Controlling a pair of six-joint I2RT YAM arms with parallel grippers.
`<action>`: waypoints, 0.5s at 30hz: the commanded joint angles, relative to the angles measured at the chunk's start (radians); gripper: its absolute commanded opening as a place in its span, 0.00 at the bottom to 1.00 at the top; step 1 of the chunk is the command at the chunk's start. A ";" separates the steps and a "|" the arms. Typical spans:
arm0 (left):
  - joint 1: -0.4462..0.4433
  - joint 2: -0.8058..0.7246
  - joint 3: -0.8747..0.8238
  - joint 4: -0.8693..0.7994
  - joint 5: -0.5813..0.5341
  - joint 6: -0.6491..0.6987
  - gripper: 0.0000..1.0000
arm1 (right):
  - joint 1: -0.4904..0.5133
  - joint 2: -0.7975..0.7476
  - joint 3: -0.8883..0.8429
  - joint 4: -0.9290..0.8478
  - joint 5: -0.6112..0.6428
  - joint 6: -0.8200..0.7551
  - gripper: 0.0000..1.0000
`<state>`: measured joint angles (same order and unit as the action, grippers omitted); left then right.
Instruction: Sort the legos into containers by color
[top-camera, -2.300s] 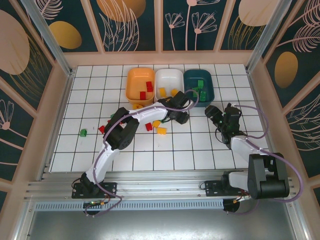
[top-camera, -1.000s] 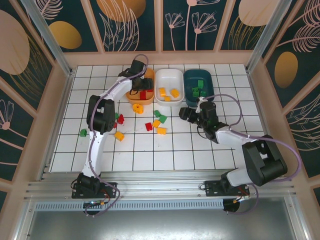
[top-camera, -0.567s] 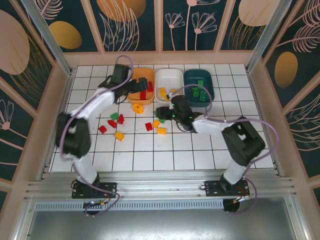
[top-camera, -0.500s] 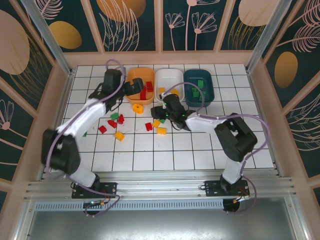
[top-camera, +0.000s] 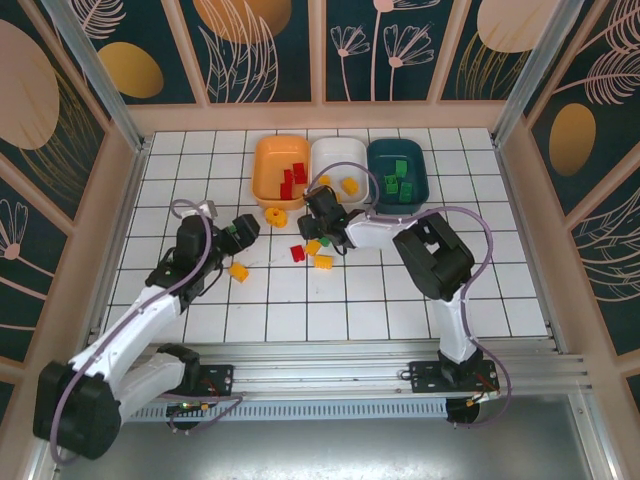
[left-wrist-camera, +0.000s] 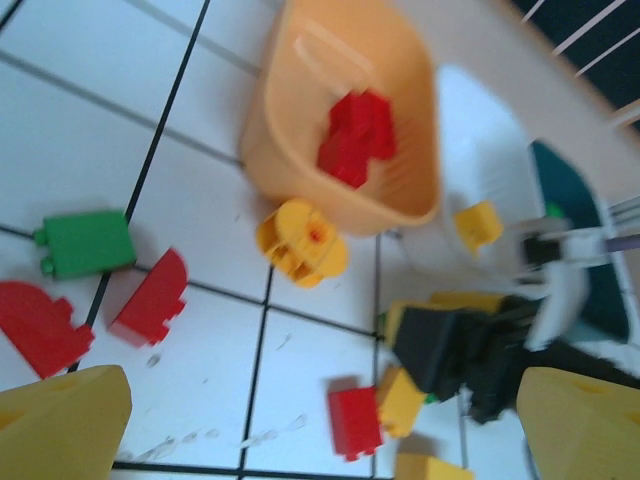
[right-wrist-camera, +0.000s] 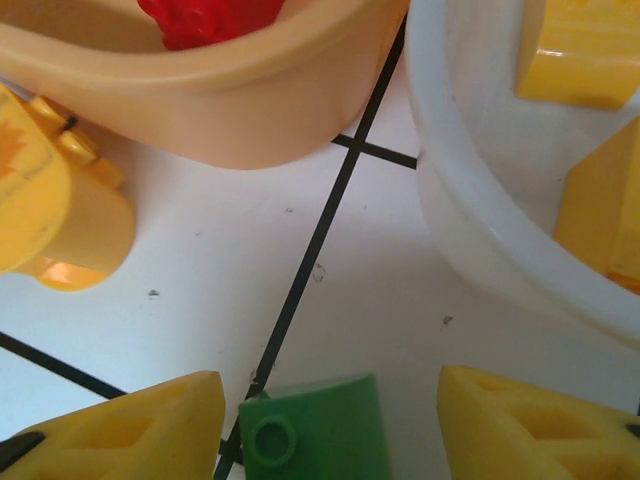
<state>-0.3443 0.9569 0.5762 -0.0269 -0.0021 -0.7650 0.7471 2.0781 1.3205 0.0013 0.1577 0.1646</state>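
Three containers are lined up at 12 o'clock on the tiled floor (top-camera: 450, 280). The orange bin (top-camera: 262, 165) holds red legos (top-camera: 288, 186), count unclear. The white bin (top-camera: 335, 155) holds three yellow legos (top-camera: 349, 185). The teal bin (top-camera: 420, 180) holds three green legos (top-camera: 392, 183). The left gripper (left-wrist-camera: 320, 430) is seen at 7 o'clock of the orange bin, fingers apart and empty. The right gripper (right-wrist-camera: 330, 425) fingers are spread either side of one green lego (right-wrist-camera: 310, 415), gaps visible on both sides. Four yellow pieces are counted loose on the tiles.

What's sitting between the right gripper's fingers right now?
A green lego lies between the fingers of the open right gripper, with a gap on each side, in the right wrist view. The orange container and white container lie just beyond.
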 joint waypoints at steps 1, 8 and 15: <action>0.005 -0.043 0.026 -0.022 -0.034 -0.002 0.98 | 0.002 0.039 0.050 -0.028 0.021 -0.023 0.57; 0.004 -0.086 0.088 -0.096 -0.054 0.012 0.98 | 0.003 0.082 0.083 -0.046 0.022 -0.023 0.42; 0.005 -0.094 0.117 -0.116 -0.065 0.016 0.98 | 0.009 0.016 0.053 -0.017 0.025 -0.010 0.31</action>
<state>-0.3443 0.8650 0.6601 -0.1177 -0.0544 -0.7639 0.7479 2.1334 1.3792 -0.0132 0.1658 0.1432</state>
